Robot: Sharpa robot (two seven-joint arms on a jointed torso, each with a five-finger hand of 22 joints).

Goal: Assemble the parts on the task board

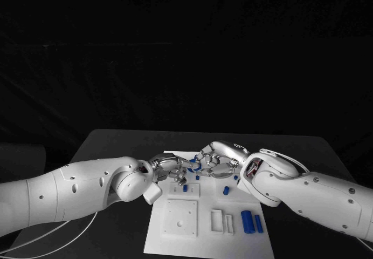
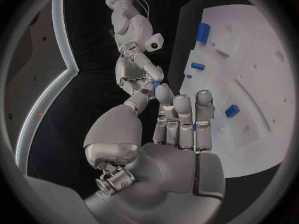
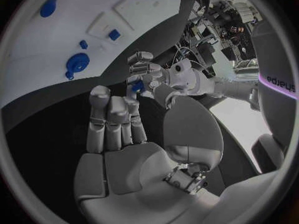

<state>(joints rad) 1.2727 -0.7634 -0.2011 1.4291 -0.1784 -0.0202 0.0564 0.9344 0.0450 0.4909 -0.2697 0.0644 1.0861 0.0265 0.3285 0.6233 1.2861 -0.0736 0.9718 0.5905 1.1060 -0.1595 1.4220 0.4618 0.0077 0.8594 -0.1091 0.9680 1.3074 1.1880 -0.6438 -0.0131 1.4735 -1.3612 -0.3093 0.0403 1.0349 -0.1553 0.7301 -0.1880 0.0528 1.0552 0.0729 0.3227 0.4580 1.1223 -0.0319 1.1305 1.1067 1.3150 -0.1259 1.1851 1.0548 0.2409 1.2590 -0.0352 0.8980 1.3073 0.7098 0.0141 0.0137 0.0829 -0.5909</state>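
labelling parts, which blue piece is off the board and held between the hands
The small blue part pinched between both hands' fingertips above the task board; the other blue pieces lie on it.

White flat plastic task board [image 1: 180, 237]: matt, smooth; small blue plastic parts [image 1: 248, 222] w/ slight sheen. Silver hands' fingers [image 2: 182, 115] look like brushed metal, satin; black table [image 1: 116, 145] matt.

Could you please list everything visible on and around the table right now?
table: one, black, under everything.
task board: one, white, middle of the table.
blue cylinders: two, lying side by side on the board's near right.
small blue parts: several, standing mid-board near the hands.
blue part: one, pinched where both hands' fingertips meet.
left hand: silver, over the board's far end.
right hand: silver, meeting the left hand.
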